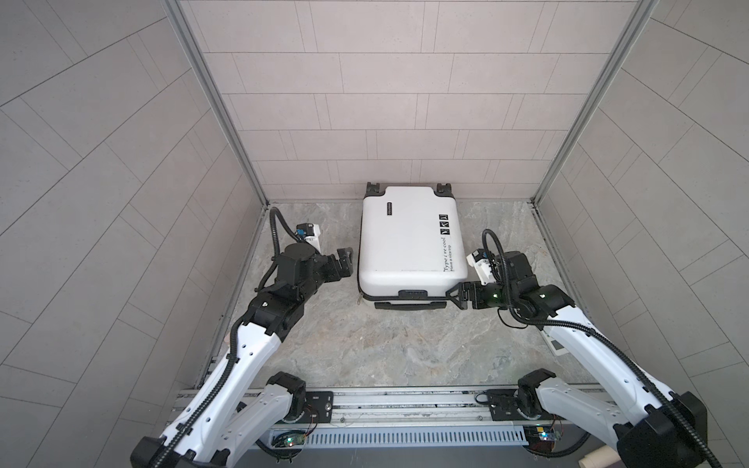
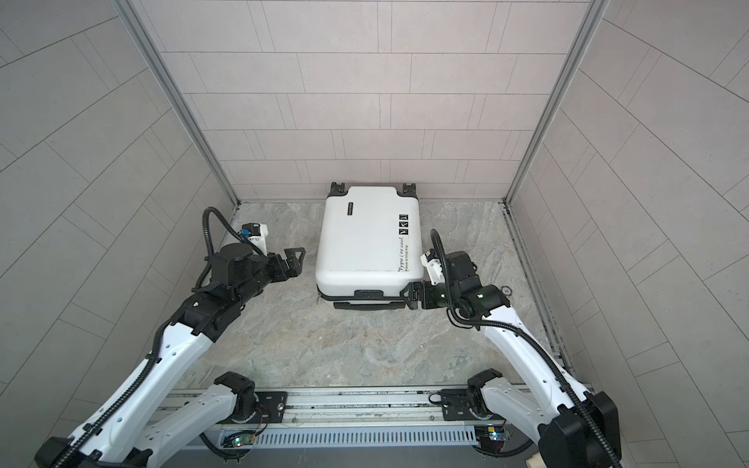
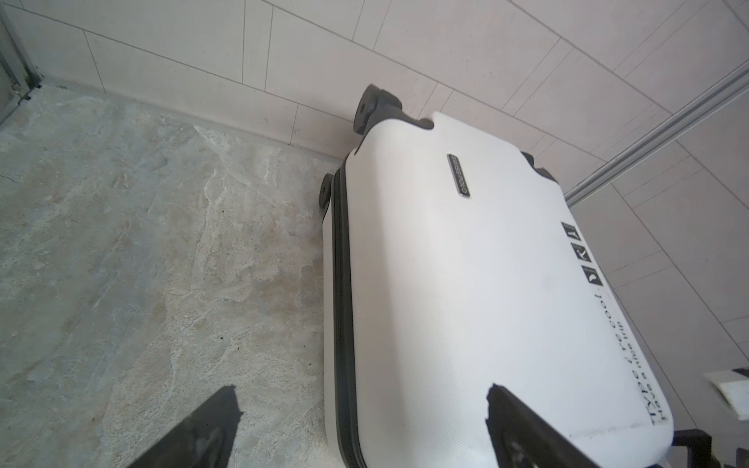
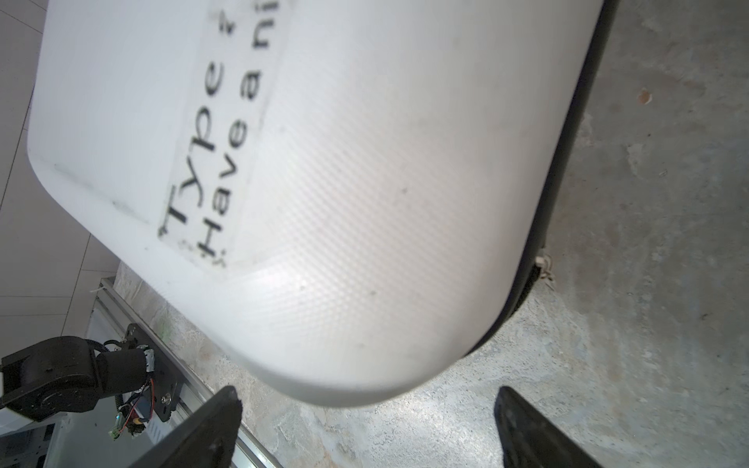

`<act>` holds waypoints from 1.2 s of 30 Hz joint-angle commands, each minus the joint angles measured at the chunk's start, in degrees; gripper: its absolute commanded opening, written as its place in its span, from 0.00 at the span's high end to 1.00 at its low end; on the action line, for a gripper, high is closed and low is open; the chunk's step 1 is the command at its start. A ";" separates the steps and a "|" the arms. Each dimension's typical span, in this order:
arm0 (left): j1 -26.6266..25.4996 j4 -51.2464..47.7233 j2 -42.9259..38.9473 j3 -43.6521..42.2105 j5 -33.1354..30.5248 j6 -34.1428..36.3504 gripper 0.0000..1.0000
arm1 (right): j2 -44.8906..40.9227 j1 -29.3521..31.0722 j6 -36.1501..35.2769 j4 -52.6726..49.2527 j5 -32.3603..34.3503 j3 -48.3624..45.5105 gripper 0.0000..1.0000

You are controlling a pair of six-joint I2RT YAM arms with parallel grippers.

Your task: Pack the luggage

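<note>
Since the luggage (image 1: pixel 409 239) lies flat and closed on the stone floor (image 1: pixel 405 348), wheels toward the back wall, with nothing loose to pack in sight, the step in hand is probably working the black zipper band (image 3: pixel 342 283) round its near end. Both grippers are empty, fingers spread wide: the left gripper (image 1: pixel 347 262) hovers just beside the case's left flank, and the right gripper (image 1: pixel 454 298) sits at the near right corner, level with the seam. To do this well, one arm should steady the shell while the other finds the zip pull (image 4: pixel 543 268) (a small pale tab on the band), closes on it squarely, and follows the corner's curve rather than tugging straight. Whether the zip is run fully shut I cannot tell. The contents are hidden, the band along the case's right side is out of sight in both top views, and a pale flat object (image 1: pixel 558 347) is mostly covered by the right arm.
</note>
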 commanded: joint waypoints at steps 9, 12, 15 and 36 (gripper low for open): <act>0.08 8.90 -2.98 -11.65 17.73 -1.60 0.22 | 3.34 0.35 0.09 2.19 3.24 0.26 0.02; 0.00 14.00 -4.32 -13.96 18.64 -3.73 0.16 | 4.66 0.34 0.00 2.91 3.59 0.73 0.03; -0.05 16.80 -3.21 -14.71 19.02 -4.75 0.02 | 5.53 0.31 0.61 3.86 3.95 0.98 0.03; -4.56 33.37 19.28 -7.46 21.01 -9.34 0.03 | 8.82 -3.61 1.22 6.32 4.62 3.57 0.03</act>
